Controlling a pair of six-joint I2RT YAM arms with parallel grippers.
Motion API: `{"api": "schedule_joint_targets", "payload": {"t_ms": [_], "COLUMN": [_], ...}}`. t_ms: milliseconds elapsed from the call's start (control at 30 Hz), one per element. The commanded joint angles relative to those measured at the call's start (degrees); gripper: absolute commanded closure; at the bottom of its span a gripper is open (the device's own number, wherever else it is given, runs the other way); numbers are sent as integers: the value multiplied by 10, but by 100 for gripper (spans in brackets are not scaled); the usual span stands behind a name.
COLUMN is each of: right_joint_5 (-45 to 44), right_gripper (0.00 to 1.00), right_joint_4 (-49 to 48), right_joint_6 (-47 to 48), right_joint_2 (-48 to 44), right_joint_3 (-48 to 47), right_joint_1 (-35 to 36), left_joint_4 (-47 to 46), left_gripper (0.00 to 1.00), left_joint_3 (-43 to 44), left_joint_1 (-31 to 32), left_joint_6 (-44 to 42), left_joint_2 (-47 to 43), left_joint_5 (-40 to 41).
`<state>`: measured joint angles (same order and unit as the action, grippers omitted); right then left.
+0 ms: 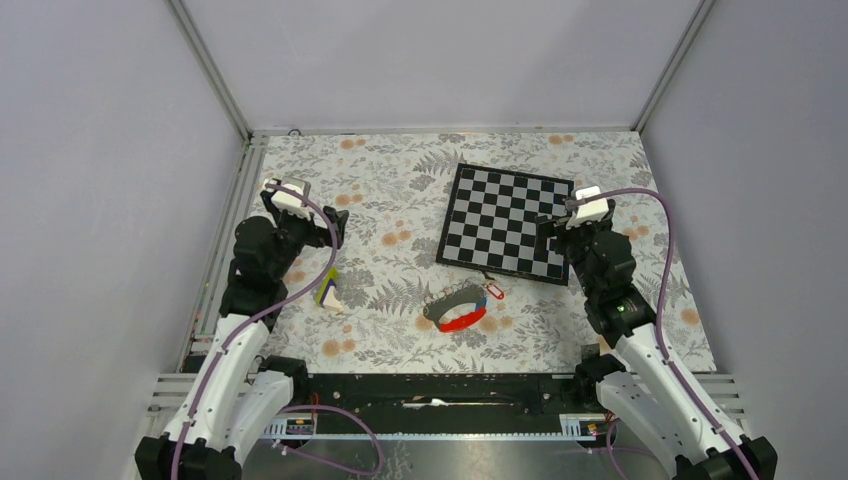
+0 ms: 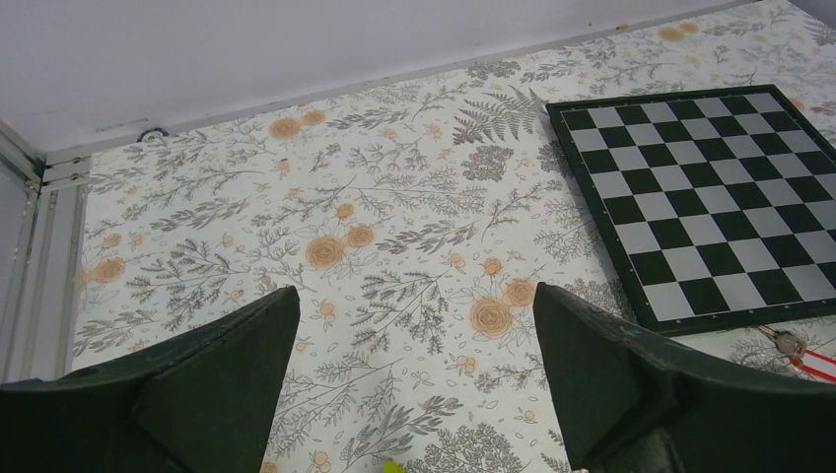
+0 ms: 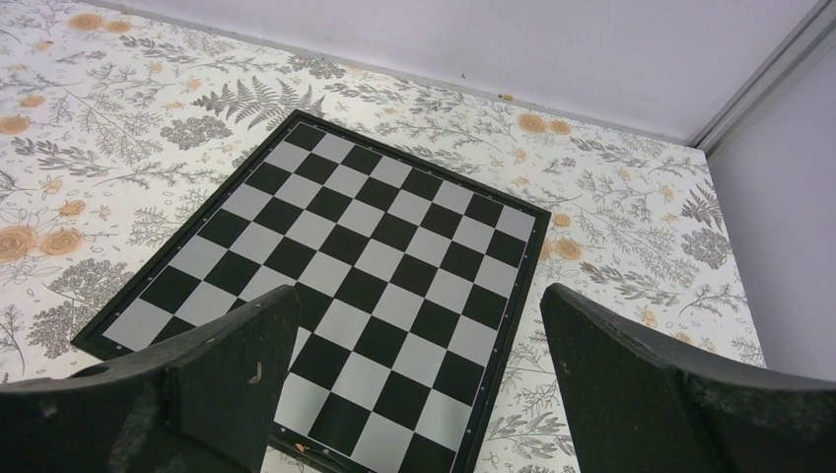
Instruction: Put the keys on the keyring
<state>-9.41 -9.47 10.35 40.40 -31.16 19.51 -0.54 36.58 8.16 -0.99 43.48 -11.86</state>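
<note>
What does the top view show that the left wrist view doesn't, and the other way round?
Only the top view: the keyring and the whole wedge block. Only the left wrist view: the left gripper close up, open, with bare tablecloth between its fingers. Both: the chessboard and the keys, though the wrist view catches the keys only at its right edge, cut off.

Left gripper (image 2: 415, 291) hovers well left of the chessboard (image 1: 510, 220), right gripper (image 3: 419, 291) seemingly over its right edge; both jaws spread wide.
</note>
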Motion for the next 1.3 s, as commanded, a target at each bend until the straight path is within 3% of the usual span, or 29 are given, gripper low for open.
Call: {"api": "schedule_joint_targets", "payload": {"t_ms": [0, 1267], "right_joint_5": [2, 41], "right_gripper": [0, 0], "right_joint_4": [-23, -39], "right_joint_6": [-10, 14], "right_joint_2": [0, -21], "right_joint_3": [0, 33], "right_joint_1": [-11, -25], "left_joint_4": [-40, -29], "left_gripper": [1, 1], "left_joint_3": [-5, -6], "left_joint_1": [-3, -22], "left_joint_6": [22, 20], "left_joint_2": [-10, 4], "left_joint_5": [13, 8]}}
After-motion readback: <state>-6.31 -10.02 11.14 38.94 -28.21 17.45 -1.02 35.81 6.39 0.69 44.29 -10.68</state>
